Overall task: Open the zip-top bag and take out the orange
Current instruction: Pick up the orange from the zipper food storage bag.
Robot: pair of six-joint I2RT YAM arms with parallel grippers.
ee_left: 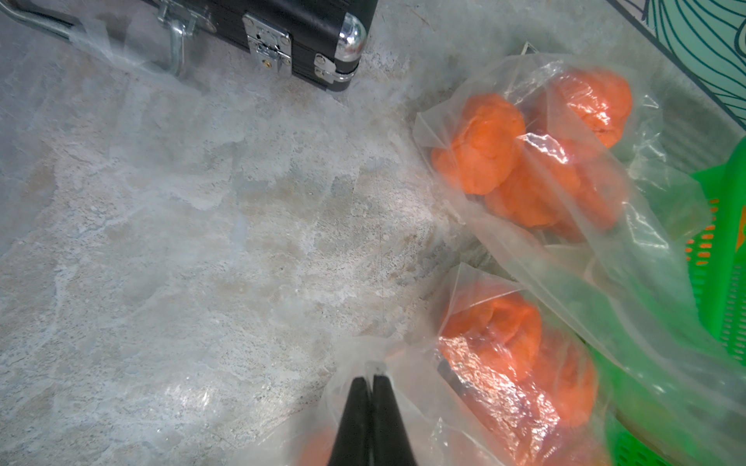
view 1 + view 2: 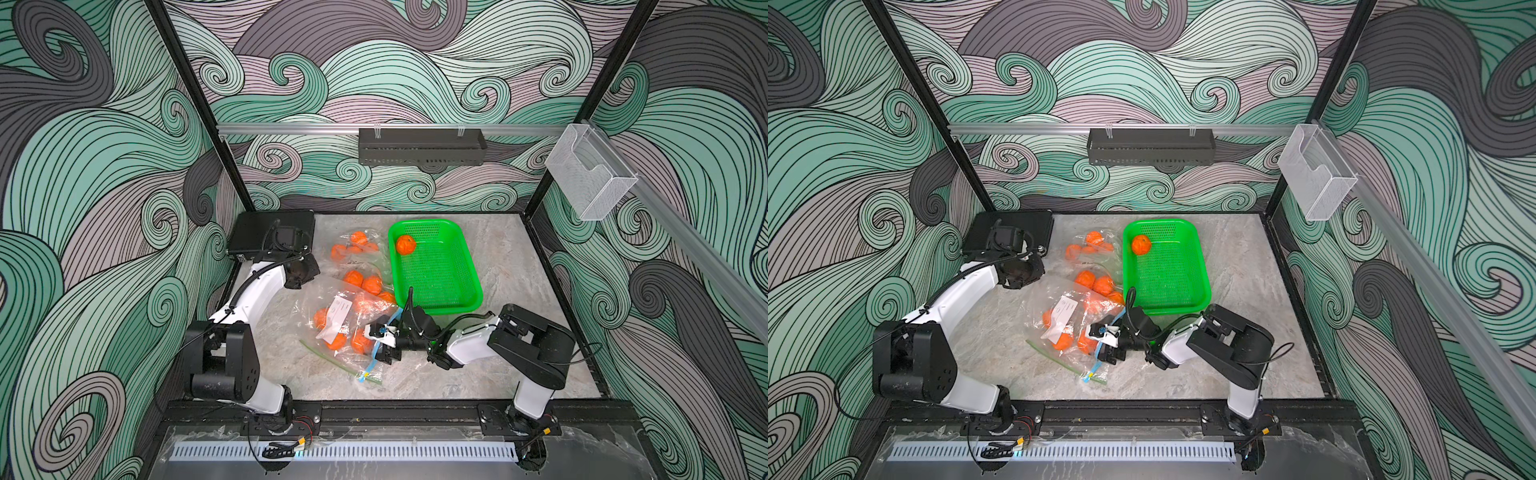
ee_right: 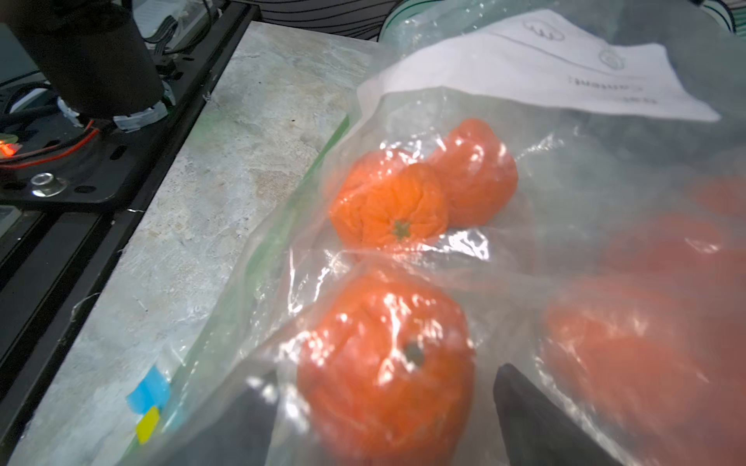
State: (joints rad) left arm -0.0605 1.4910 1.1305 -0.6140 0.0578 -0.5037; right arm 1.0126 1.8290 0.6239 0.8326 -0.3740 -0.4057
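Plastic, clear and crinkled, made up the zip-top bag (image 2: 347,322), which lay flat on the table on my side of the green basket (image 2: 436,274), close against its near corner. A white label (image 3: 545,68) showed through the film. A green zip strip (image 2: 311,347) ran along the edge nearest me, and blue and yellow tape (image 3: 147,397) along the edge by my right claw. The oranges inside were wrinkled, with small green stem ends.

My right claw (image 3: 383,387) stood spread, with one orange (image 3: 379,335) between its fingers and a gap on either side. Glare-streaked film lay across the fruit, and I could not tell whether my fingers were inside the bag. My left claw (image 1: 373,377) was clenched on a fold of the bag's film, off the basket's left side.

Another bag of oranges (image 2: 357,245) crowded the basket's left wall. A lone orange (image 2: 406,244) sat in the basket's far corner. A black case (image 2: 272,232) stood beyond that other bag, well apart from the basket.
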